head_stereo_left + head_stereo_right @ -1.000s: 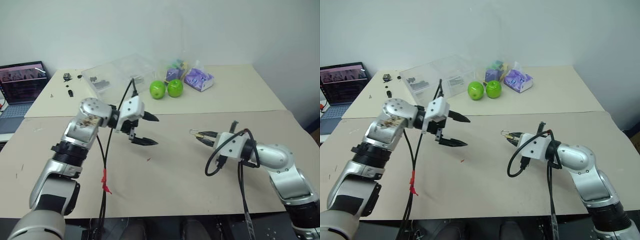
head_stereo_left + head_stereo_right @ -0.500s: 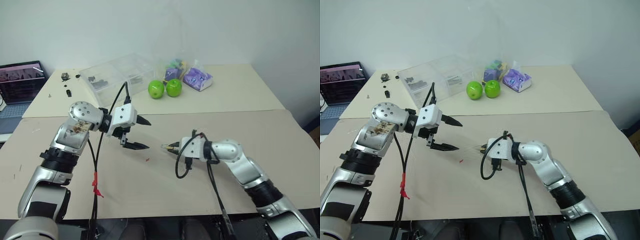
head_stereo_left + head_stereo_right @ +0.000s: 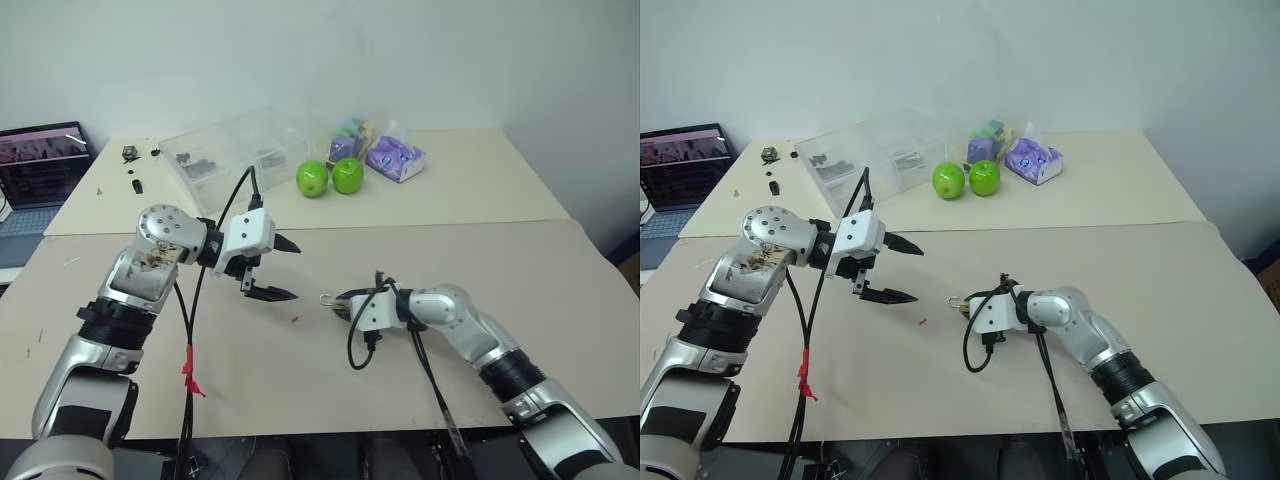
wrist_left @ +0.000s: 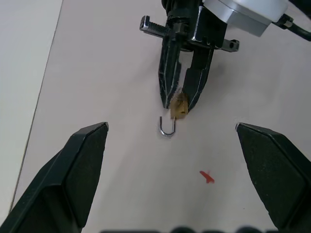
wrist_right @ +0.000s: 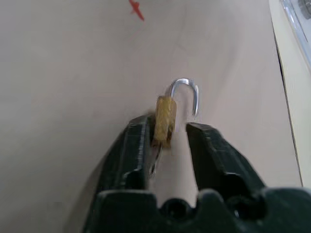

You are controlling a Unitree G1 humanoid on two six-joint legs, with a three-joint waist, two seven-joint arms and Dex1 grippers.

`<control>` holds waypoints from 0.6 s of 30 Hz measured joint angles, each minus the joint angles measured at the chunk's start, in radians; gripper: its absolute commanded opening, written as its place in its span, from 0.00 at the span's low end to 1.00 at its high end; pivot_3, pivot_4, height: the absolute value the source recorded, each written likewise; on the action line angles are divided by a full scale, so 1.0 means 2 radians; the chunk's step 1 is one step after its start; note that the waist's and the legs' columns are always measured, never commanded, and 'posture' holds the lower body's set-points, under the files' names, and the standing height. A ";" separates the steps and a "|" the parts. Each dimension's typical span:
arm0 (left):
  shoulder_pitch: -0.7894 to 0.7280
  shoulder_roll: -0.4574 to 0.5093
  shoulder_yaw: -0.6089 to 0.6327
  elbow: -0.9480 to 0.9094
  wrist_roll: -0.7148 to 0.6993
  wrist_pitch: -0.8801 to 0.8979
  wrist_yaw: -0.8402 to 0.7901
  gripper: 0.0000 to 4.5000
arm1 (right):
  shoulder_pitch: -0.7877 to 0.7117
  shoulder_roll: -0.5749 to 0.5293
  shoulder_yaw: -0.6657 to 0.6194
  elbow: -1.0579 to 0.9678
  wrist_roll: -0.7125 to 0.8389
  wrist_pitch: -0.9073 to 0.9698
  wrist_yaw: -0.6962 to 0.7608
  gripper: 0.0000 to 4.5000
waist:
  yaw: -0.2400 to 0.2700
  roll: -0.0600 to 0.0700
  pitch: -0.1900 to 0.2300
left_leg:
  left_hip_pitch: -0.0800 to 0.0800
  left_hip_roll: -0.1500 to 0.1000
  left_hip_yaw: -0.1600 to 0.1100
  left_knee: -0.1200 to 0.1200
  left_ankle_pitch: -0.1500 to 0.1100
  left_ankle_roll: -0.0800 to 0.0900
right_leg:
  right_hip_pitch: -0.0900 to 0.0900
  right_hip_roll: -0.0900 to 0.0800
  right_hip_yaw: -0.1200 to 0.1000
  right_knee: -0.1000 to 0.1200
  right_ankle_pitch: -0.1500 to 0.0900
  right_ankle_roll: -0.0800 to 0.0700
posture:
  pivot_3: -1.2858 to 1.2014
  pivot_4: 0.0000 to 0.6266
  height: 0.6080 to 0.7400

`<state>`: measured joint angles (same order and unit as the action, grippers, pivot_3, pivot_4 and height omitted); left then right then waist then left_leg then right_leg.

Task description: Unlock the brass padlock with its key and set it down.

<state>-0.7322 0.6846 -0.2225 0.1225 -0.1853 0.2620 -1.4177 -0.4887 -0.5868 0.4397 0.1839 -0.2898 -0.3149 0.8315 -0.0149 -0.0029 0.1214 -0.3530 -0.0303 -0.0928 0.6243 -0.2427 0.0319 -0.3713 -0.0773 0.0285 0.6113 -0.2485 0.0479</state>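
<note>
No brand, label or writing can be read anywhere. The brass padlock [image 5: 164, 120] is a small gold-yellow block with a thin silvery shackle [image 5: 186, 92] curving out of one end; one leg of the loop hangs free of the body, so it stands unlocked. It lies on the tan table [image 3: 300, 380], between the two black fingers [image 5: 133, 150] of the right gripper [image 4: 181, 99], close against one finger and with a gap to the other (the jaws stand parted, not clamped on it). A thin grey sliver shows behind the padlock's body; whether that is the key cannot be told. A tiny red speck [image 4: 207, 177] lies on the table near the padlock. The left gripper [image 3: 280, 268] hangs spread wide and empty, well apart from the padlock, its tips turned toward it.
</note>
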 measured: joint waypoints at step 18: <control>0.006 -0.038 0.003 0.016 -0.015 -0.009 0.014 1.00 | 0.164 -0.171 -0.181 -0.228 0.290 0.317 0.110 0.98 | -0.002 0.000 0.000 | 0.000 0.002 0.003 0.000 -0.001 0.001 | 0.001 0.001 0.003 0.000 0.000 -0.001 | 0.52 0.24 1.00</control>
<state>-0.7195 0.6088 -0.2167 0.1548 -0.2150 0.2441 -1.3902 -0.1601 -0.9282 0.0779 -0.2719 0.2899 0.3198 1.0513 -0.0194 -0.0034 0.1218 -0.3525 -0.0271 -0.0866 0.6253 -0.2443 0.0346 -0.3693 -0.0759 0.0347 0.6103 -0.2478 0.0466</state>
